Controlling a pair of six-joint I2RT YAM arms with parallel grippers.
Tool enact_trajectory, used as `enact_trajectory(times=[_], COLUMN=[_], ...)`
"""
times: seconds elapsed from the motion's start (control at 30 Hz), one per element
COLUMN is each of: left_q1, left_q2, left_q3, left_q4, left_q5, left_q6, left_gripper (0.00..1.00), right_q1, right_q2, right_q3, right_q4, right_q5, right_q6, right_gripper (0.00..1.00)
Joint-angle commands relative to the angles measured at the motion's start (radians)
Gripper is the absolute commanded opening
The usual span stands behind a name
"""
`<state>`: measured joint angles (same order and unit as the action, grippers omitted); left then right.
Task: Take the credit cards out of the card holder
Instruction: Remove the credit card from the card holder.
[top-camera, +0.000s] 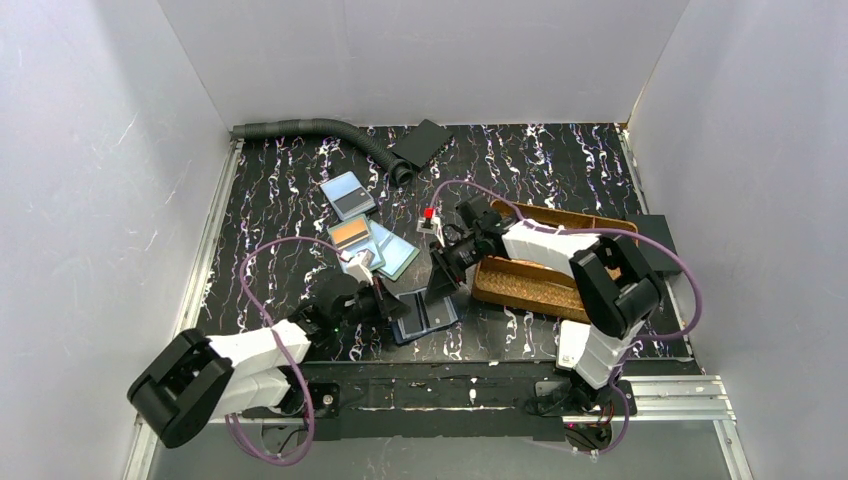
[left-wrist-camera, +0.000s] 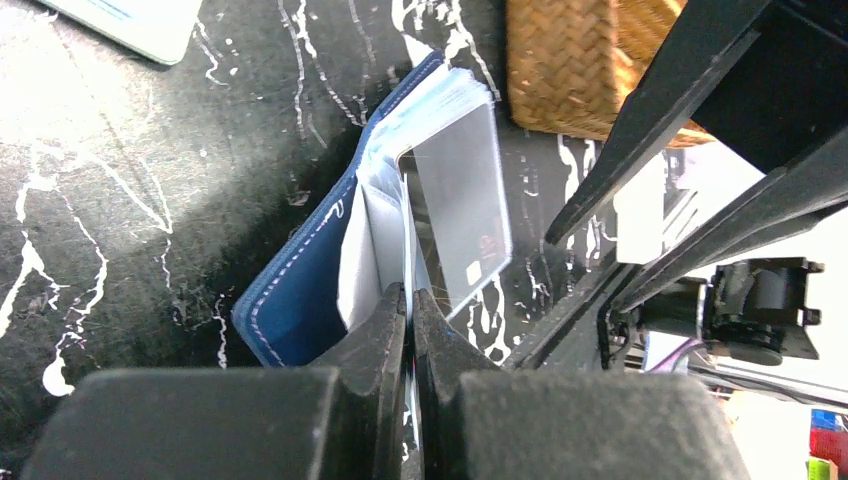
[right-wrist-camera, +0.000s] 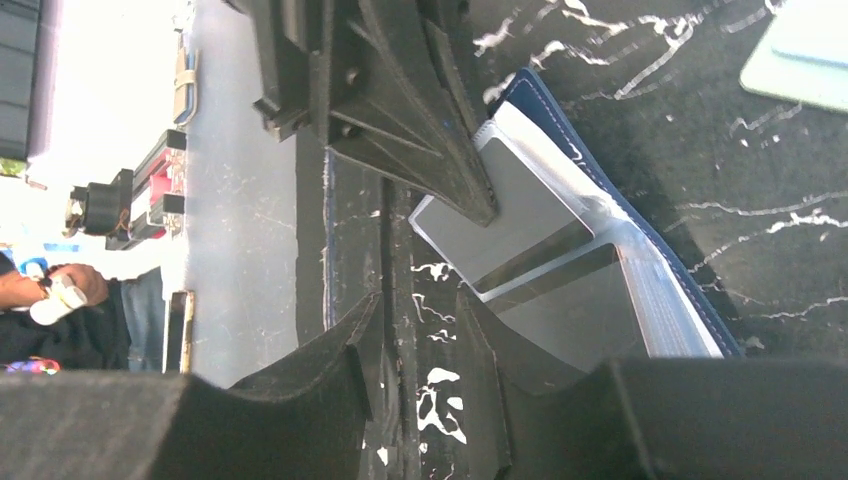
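Pinching a clear sleeve (left-wrist-camera: 460, 200) of the card holder (left-wrist-camera: 300, 290) at the bench's (top-camera: 550, 170) near edge, the left gripper (left-wrist-camera: 410, 300) anchors it; the partly open right gripper (right-wrist-camera: 420, 293) should grip only a card's edge.

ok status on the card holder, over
Left tool shut on card holder sleeve. Right tool open beside it, holding nothing. Several other card holders on table. Woven tray alongside, not blocking.

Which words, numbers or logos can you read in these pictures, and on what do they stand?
None is readable.
A clear sleeve of the card holder shows a small whitish mark, too blurred to read.
The other card holders show coloured bands only.
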<state>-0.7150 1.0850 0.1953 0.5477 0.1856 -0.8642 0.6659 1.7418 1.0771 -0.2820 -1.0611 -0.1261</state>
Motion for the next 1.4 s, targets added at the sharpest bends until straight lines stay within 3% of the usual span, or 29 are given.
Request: enact_trajectory(times=[0.0,0.17,0.37,0.6,1.37], left_q1=[0.008,0.021,0.028,0.032,0.033], left_q2=[0.088,0.154,0.129,0.088,0.133], left_q3=[0.061,0.066,-0.016,-0.057,-0.045], left_q4=[0.052,0.112,0.267,0.401,0.669], left_q5=[0.007,0.05,0.078,0.12,0.202], left_q6=[0.023,0.032,0.017,-0.01,-0.097], left_gripper=[0.0,0.0,0.0,0.0,0.0], right_q1=[-0.002,-0.002,-0.014,-0.073,-0.071], right_q2=[0.083,0.138,0.145,0.096,-0.006], right_q3=[-0.002,-0.003,0.0,0.005,-0.038], right_q4=[0.029,0.048,0.06,0.047,0.155], right_q5=[0.029,0.023,0.019,-0.045,-0.208], right_q6=[0.05,0.076,0.093,0.085,0.161], right_gripper=[0.42,0.41,0.42,0.43,0.44])
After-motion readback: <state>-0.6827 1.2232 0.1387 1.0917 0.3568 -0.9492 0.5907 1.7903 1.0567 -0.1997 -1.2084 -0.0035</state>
